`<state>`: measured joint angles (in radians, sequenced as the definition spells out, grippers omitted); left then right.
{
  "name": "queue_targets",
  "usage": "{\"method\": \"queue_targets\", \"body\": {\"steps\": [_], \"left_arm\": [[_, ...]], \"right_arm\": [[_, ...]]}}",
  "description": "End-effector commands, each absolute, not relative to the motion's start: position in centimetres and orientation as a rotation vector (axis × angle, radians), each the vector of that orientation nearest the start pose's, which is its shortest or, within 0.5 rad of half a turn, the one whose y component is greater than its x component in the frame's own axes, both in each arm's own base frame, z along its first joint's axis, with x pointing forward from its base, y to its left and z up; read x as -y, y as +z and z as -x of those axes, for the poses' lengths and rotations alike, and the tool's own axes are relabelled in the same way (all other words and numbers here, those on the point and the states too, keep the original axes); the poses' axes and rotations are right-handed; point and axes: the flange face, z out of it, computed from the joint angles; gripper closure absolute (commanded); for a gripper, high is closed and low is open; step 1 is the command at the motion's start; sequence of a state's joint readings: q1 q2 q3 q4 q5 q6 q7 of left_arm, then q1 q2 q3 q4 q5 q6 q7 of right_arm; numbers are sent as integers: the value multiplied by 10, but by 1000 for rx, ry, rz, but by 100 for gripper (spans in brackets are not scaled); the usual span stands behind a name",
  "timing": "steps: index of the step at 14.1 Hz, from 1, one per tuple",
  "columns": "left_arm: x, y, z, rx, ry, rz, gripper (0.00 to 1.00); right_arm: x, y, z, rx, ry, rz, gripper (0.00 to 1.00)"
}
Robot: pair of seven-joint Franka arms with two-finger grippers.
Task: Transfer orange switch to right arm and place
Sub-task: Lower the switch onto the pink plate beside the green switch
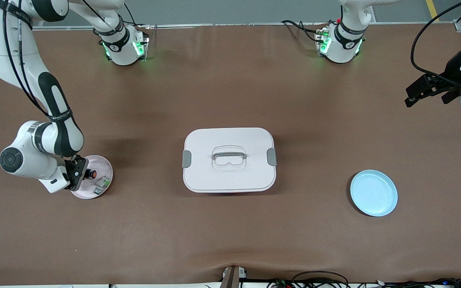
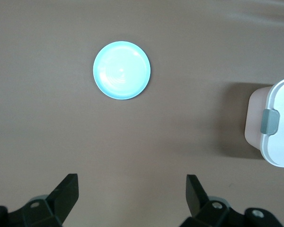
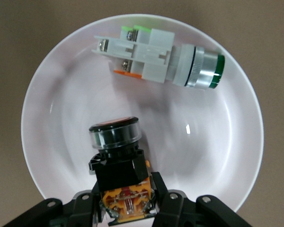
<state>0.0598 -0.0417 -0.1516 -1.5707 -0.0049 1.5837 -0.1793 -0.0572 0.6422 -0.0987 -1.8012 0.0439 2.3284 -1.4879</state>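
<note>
The orange switch (image 3: pixel 117 156) is a stubby black part with a clear-rimmed round cap and an orange base. My right gripper (image 3: pixel 125 189) is shut on that orange base. In the front view the right gripper (image 1: pixel 81 173) holds the orange switch (image 1: pixel 90 174) low over a pale pink plate (image 1: pixel 99 162) at the right arm's end of the table. Whether the switch touches the plate (image 3: pixel 217 142) I cannot tell. My left gripper (image 1: pixel 428 98) hangs open and empty above the left arm's end of the table; its black fingers (image 2: pixel 66 191) stand wide apart.
A white-and-green component (image 1: pixel 102 183) lies in the pink plate beside the switch, also seen close up as a white block with a green cap (image 3: pixel 156 56). A lidded white container (image 1: pixel 229 159) sits mid-table. A light blue plate (image 1: pixel 373 193) lies toward the left arm's end.
</note>
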Motion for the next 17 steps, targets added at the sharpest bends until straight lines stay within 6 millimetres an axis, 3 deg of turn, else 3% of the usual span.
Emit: {"method": "queue_targets", "body": {"steps": [1, 3, 4, 5, 6, 12, 17], "left_arm": [[47, 655, -538, 125, -101, 3150, 0], [47, 656, -538, 75, -105, 3148, 0], [47, 655, -538, 74, -102, 3149, 0], [46, 655, -538, 77, -100, 3147, 0], [46, 655, -538, 79, -100, 3147, 0], [45, 656, -534, 113, -69, 3143, 0], [41, 657, -531, 133, -55, 3110, 0]], "right_arm": [[97, 178, -639, 1877, 117, 2422, 75], [97, 178, -639, 1874, 115, 2423, 51], [97, 178, -639, 1874, 115, 2423, 33], [98, 178, -638, 1872, 115, 2424, 4], [101, 178, -638, 1868, 114, 2427, 0], [103, 194, -647, 1875, 85, 2442, 0], [99, 208, -641, 1738, 42, 2446, 0]]}}
